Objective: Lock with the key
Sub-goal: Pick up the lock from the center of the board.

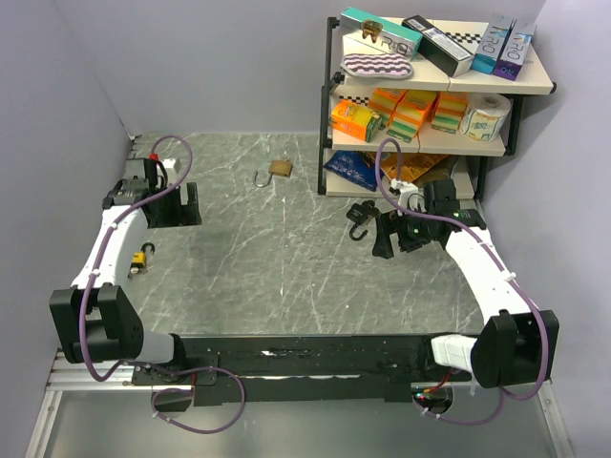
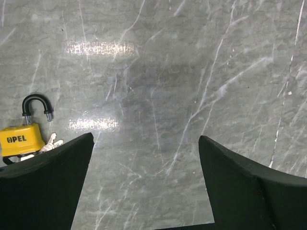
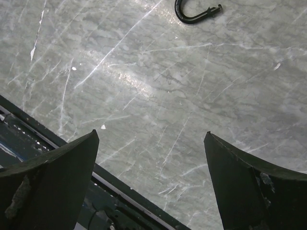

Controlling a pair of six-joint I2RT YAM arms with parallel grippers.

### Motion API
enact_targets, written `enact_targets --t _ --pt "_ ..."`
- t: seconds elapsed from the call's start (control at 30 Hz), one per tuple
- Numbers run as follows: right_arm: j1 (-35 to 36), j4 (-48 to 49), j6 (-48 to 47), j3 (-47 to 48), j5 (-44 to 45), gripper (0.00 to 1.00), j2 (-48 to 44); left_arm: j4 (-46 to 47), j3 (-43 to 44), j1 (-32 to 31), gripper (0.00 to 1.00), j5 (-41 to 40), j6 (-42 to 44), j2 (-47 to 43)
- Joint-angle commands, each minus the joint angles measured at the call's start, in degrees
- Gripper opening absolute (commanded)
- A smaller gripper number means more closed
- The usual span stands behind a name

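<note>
Your left gripper (image 2: 146,136) hangs over the grey marbled table (image 1: 286,277) with its jaws spread wide and nothing between them. The yellow padlock (image 2: 19,139), the likely target since what look like keys (image 2: 50,143) sit at its body, lies flat just outside the left finger and is partly hidden by it. Its long axis runs away from the wrist camera, with the open shackle (image 2: 36,103) at the far end. From overhead it sits beside the left forearm, on the base side of the gripper, so the left arm is far nearer. Your right gripper (image 3: 151,133), equally open and empty, hovers well apart, near a black padlock (image 1: 360,212).
</note>
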Motion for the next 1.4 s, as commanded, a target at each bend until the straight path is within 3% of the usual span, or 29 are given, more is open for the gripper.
enact_targets --t 0.0,0.1,0.3,0.6,1.2,1.37 --pt "0.45 -0.99 -0.19 2.07 -1.32 0.99 0.56 -1.23 3.71 0.17 0.96 -2.24 1.46 0.02" --pt "0.45 -1.17 -0.36 2.42 -2.11 1.0 1.17 -3.78 5.66 1.04 0.96 -3.91 3.91 1.7" --pt "0.37 -1.52 -0.72 2.68 -3.08 1.0 2.05 -6.95 6.98 9.3 0.96 -4.26 9.02 4.86" --pt "0.63 -1.08 -0.72 2.51 -4.66 0.99 3.46 -3.62 3.03 21.25 0.96 -7.96 12.1 7.94" --pt "1.51 -1.7 -0.8 3.74 -5.19 0.99 5.83 1.22 1.09 23.11 0.99 -7.96 13.33 16.29" --pt "1.42 -1.52 -0.8 3.3 -5.01 0.99 5.39 2.1 2.05 23.11 0.88 -8.14 13.16 19.63"
